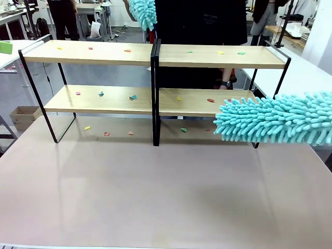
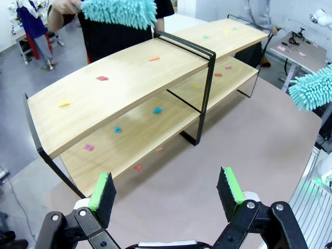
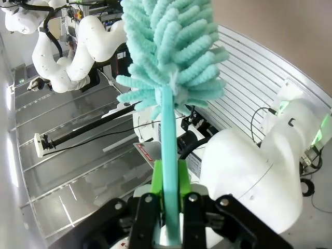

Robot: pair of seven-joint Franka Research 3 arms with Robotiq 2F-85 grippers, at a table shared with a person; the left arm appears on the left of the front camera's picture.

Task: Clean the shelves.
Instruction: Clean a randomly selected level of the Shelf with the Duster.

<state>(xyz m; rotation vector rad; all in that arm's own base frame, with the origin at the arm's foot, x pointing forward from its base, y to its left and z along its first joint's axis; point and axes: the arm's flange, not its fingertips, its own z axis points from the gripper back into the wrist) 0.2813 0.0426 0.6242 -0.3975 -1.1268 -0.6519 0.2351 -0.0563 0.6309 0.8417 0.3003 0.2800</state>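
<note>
The shelves (image 1: 109,56) stood along the far part of the beige table (image 1: 155,202), two racks joined at a black middle post. The left rack's top board held three coloured scraps (image 1: 91,48) (yellow, red, orange), and its lower board held a pink, a blue and a teal one. The right rack's top board held a green, a yellow and another green scrap, and its lower board a yellow and a red one. Several more lay on the tabletop under the racks.

The left gripper (image 2: 166,181) hung near the left rack's end, above the table's edge, its jaws released and wide apart with nothing between them. Behind the middle post a person (image 1: 199,21) held a teal duster (image 1: 143,13) just above the top board. At the right, the right gripper (image 3: 168,181) was clenched on the handle of a second duster (image 1: 275,119) – its fluffy head lay level in front of the right rack's lower board, and whether it touched the board I could not tell.
</note>
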